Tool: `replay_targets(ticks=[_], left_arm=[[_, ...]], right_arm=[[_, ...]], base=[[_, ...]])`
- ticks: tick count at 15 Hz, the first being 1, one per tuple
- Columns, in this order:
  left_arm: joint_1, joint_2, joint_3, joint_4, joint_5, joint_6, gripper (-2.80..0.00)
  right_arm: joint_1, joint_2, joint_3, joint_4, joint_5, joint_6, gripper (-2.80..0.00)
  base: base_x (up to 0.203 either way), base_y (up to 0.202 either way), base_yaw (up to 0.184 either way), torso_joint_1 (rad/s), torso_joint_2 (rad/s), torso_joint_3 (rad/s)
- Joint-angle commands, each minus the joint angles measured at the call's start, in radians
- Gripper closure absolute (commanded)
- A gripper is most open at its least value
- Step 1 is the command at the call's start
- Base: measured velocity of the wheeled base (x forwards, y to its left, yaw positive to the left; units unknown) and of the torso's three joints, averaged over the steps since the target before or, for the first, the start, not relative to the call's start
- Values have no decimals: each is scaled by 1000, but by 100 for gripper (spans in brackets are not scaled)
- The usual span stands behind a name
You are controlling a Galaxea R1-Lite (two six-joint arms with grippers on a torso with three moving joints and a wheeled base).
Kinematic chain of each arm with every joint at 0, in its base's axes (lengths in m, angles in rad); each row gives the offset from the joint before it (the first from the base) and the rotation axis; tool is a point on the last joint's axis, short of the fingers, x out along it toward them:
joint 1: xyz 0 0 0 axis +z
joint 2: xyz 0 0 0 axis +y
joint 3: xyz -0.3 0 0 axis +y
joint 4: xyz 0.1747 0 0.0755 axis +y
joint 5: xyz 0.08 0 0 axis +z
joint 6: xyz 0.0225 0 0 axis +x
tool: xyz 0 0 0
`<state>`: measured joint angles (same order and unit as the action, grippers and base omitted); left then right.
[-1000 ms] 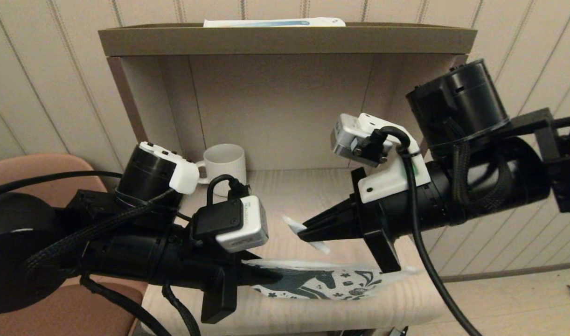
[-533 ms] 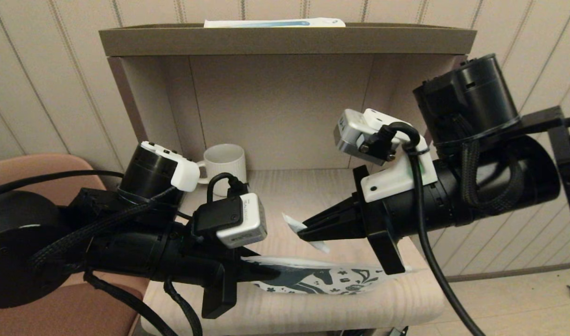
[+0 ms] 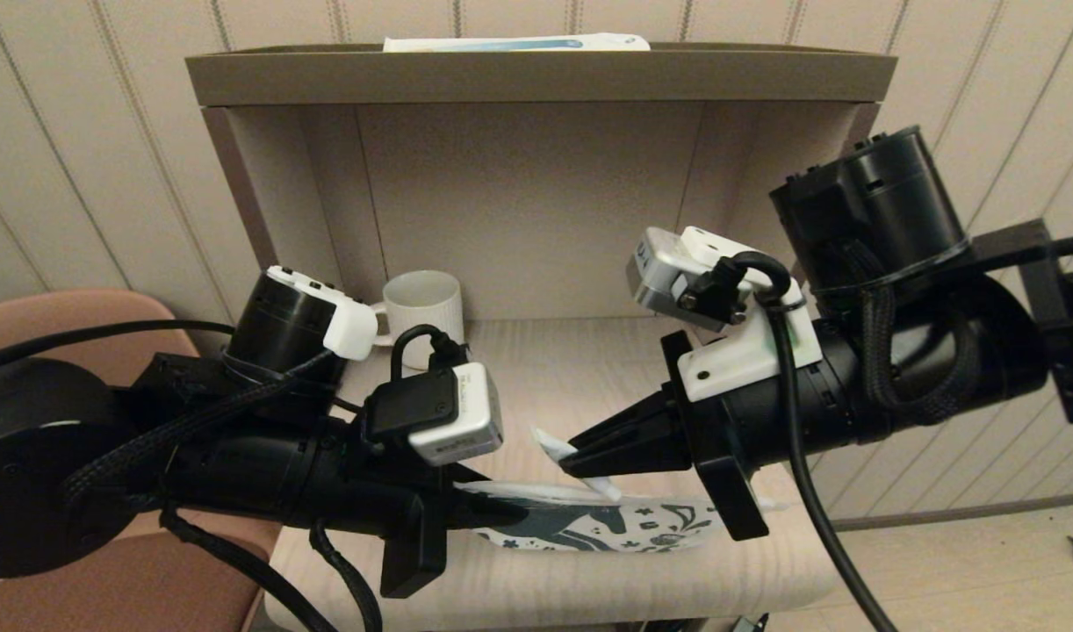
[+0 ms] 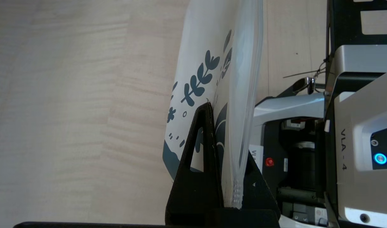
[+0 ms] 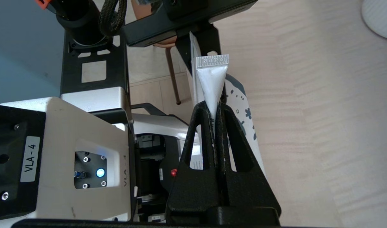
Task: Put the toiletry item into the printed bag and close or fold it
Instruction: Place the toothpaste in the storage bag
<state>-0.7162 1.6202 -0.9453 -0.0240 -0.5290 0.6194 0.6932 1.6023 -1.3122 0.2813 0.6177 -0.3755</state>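
The printed bag (image 3: 607, 525) is a white pouch with a dark teal horse and leaf motifs, held just above the front of the wooden shelf board. My left gripper (image 3: 501, 513) is shut on the bag's left end; the left wrist view shows the bag (image 4: 206, 69) pinched between the black fingers (image 4: 203, 152). My right gripper (image 3: 576, 456) is shut on the toiletry item (image 3: 558, 446), a tiny white squeeze tube. It hangs just above the bag's middle. In the right wrist view the tube (image 5: 212, 76) sticks out past the jaws, flat crimped end outward.
A cream ribbed mug (image 3: 424, 305) stands at the back left of the shelf compartment. A long white-and-blue box (image 3: 514, 41) lies on the top board. A brown chair seat (image 3: 71, 316) sits to the left of the shelf.
My right gripper has shifted a little with the tube, which still hangs close over the bag. The left arm has barely shifted.
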Motion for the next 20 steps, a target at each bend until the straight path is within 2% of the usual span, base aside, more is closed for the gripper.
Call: replay_targets(ticks=[1, 5, 7, 11, 20], left_arm=[[0, -2, 0, -1, -3, 3, 0], [0, -5, 2, -1, -8, 3, 0], [1, -3, 2, -1, -37, 2, 0], [7, 0, 2, -1, -37, 2, 0], [9, 3, 2, -1, -37, 2, 0]], right_arm=[[-4, 11, 4, -3, 5, 0, 0], [-5, 20, 5, -8, 23, 0, 0], [-6, 24, 5, -49, 22, 2, 0], [-6, -9, -23, -55, 22, 19, 0], [14, -41, 67, -58, 39, 24, 0]], base=[[0, 0, 0, 0, 0, 0], [0, 0, 0, 0, 0, 0], [0, 0, 0, 0, 0, 0], [0, 0, 0, 0, 0, 0], [0, 0, 0, 0, 0, 0]])
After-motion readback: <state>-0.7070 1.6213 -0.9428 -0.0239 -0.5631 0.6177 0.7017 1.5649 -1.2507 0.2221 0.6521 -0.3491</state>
